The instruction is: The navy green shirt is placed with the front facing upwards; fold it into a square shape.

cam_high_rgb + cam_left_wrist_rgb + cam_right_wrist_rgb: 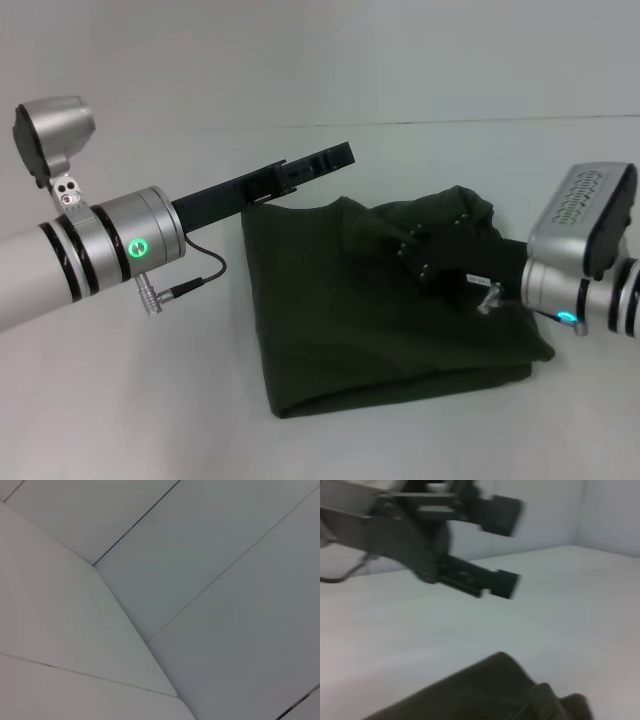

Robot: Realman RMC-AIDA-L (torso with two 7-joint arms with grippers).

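Observation:
The navy green shirt [340, 320] lies folded into a rough rectangle on the white table, with its far right part bunched up. No lettering shows. My left gripper [335, 158] hovers open and empty above the shirt's far left corner. The right wrist view shows the left gripper [512, 550] with its two black fingers apart, above the table beyond a fold of the shirt [485, 690]. My right gripper [418, 258] moves low on the bunched right part of the shirt. The left wrist view shows only pale flat panels.
The white table [150, 400] spreads around the shirt, bare at the left and front. A thin cable [195, 280] hangs from my left wrist above the table. A pale wall stands behind.

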